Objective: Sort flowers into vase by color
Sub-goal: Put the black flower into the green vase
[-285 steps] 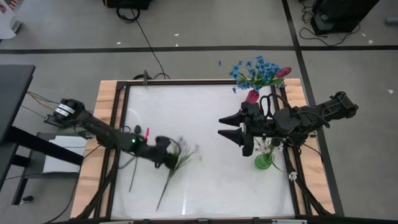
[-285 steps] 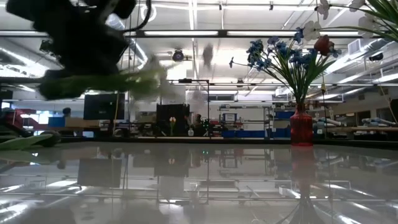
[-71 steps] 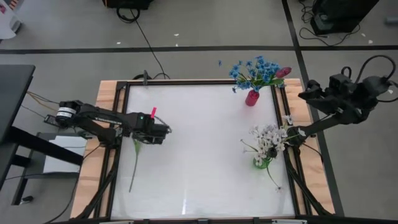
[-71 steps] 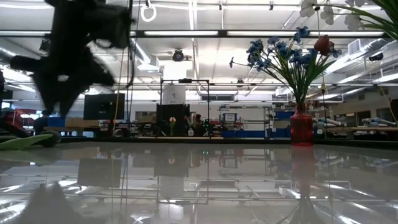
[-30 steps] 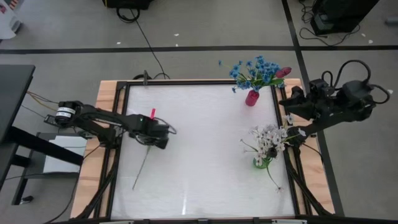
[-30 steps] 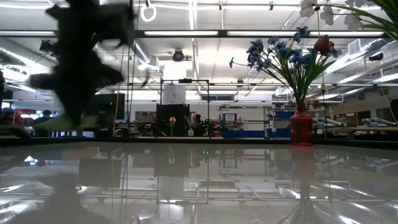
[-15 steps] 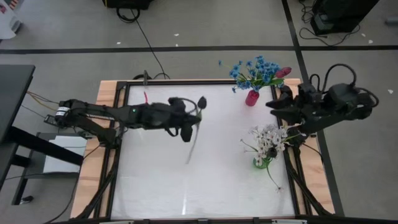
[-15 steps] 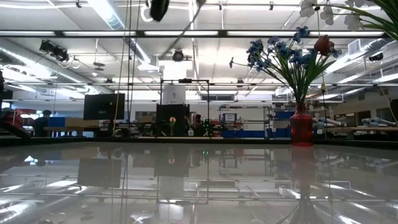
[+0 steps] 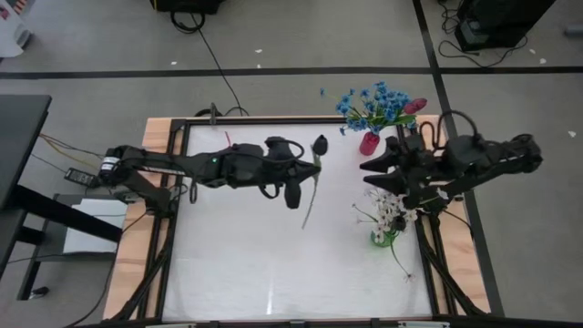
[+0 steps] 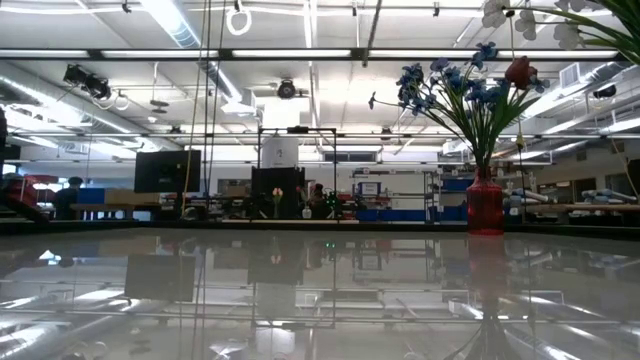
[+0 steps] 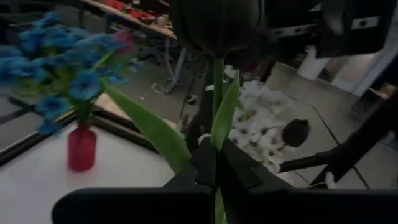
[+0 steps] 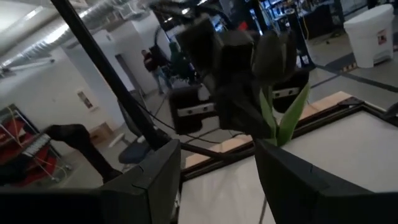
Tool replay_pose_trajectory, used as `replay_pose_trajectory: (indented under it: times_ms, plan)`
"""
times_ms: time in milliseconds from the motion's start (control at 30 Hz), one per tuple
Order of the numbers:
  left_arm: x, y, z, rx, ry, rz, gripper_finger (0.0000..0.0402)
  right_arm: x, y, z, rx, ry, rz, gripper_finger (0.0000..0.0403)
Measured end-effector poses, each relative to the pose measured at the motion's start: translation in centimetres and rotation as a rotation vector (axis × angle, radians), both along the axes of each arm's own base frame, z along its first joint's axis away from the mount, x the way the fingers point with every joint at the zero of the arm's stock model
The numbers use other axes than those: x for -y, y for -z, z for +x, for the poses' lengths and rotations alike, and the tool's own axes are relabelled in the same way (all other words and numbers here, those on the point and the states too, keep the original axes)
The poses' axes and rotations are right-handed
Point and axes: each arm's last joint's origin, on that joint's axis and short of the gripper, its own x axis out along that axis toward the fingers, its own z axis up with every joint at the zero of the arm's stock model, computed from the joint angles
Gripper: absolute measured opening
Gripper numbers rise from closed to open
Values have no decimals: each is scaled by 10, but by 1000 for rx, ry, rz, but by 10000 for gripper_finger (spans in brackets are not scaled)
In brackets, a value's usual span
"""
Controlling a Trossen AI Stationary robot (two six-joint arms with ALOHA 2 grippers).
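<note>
High view: left tool [image 9: 303,179] raised mid-table

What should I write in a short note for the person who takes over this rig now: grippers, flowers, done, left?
Left gripper: shut on the dark-budded flower with a green stem and leaves, held above the white table, near its middle.
Right gripper: open, empty, facing the flower from the right side.
Red vase: holds blue flowers and a red-pink bud, at the far right corner.
Green vase: holds white flowers, near the right edge.
Done: blue and white flowers are in vases.
Left: the dark flower still needs a vase, probably by handover to the right gripper.
</note>
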Motion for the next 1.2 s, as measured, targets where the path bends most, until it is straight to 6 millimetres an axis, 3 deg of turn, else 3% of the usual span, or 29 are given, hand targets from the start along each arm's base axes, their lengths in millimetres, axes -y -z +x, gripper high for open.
replay_pose_trajectory:
  times_ms: [267,600,833,1033,1200]
  plan:
    - [5,-16,27,34,86,71,9,-4,7,17,-35,48,-43,215]
    - [12,-4,61,15,238,69,9,-5,10,32,-37,97,-125,195]
    - [13,-5,63,21,258,68,9,-7,15,39,-59,51,-126,137]
    - [13,-4,63,18,258,66,14,-8,15,39,-57,50,-126,27]
    - [13,-5,62,16,257,87,50,-8,14,38,-56,55,-128,17]
